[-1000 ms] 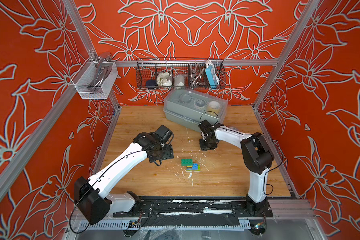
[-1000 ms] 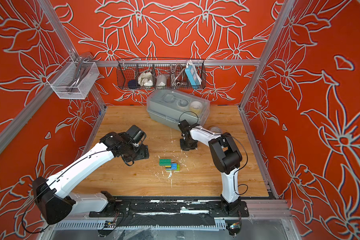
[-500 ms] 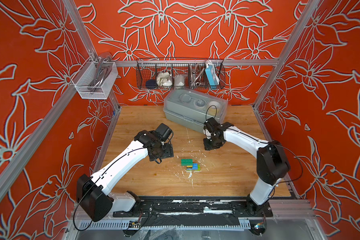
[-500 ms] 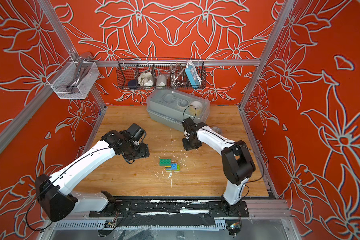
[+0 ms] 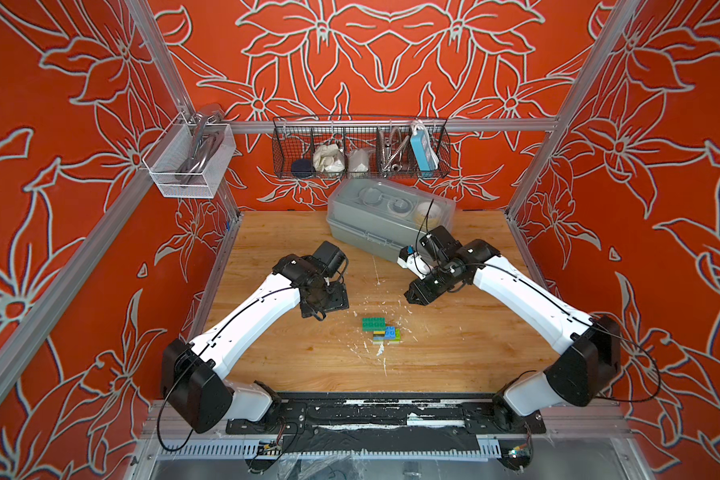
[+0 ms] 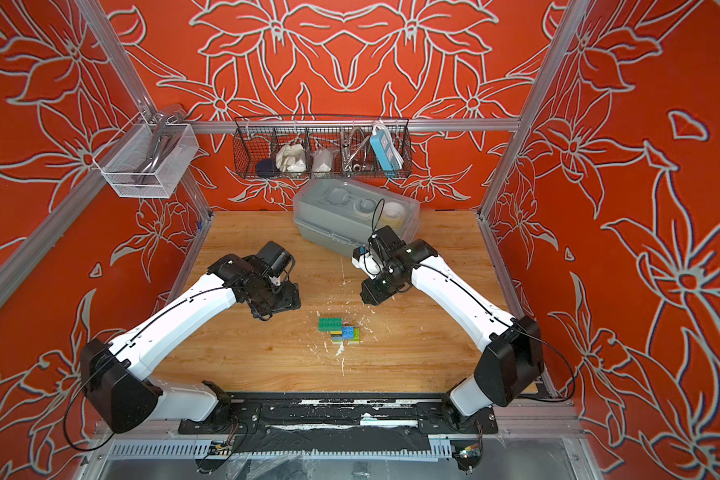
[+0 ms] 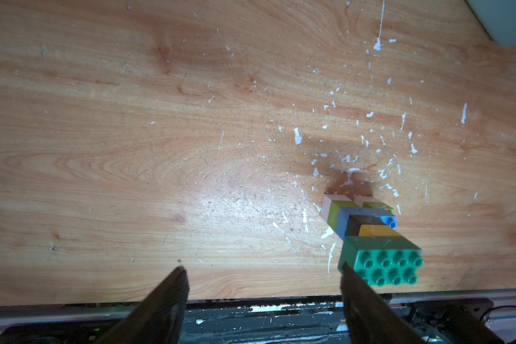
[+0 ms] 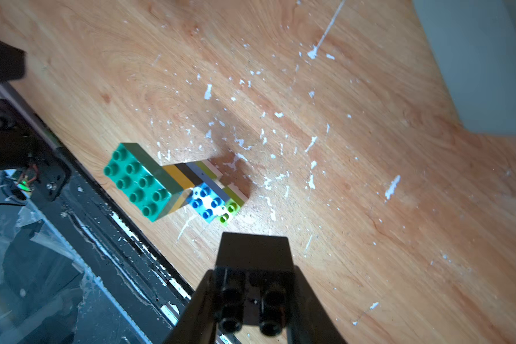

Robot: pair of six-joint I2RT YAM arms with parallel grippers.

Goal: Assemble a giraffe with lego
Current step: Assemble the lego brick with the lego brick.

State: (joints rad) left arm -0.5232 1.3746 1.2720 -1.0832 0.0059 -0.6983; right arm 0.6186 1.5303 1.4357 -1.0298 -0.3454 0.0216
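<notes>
The giraffe [image 5: 381, 331] stands at the middle of the wooden table, part-built from lego: a dark green brick [image 5: 373, 323] tops yellow, black, blue, lime and white ones. It also shows in a top view [image 6: 339, 329] and both wrist views [image 7: 367, 232] [image 8: 173, 181]. My right gripper [image 5: 415, 297] [image 8: 252, 278] hovers behind and to the right of it, shut on a square black brick [image 8: 252, 253]. To the figure's left my left gripper [image 5: 324, 308] [image 7: 262, 269] is open and empty, one fingertip [image 7: 347, 272] in front of the green brick in its wrist view.
A grey lidded box [image 5: 391, 216] sits at the back of the table, just behind the right wrist. A wire basket [image 5: 360, 149] hangs on the back wall and a white mesh basket [image 5: 188, 162] on the left wall. White flecks lie around the figure.
The right arm's elbow has swung out to the right while its gripper rose with the black brick. The left arm has hardly moved.
</notes>
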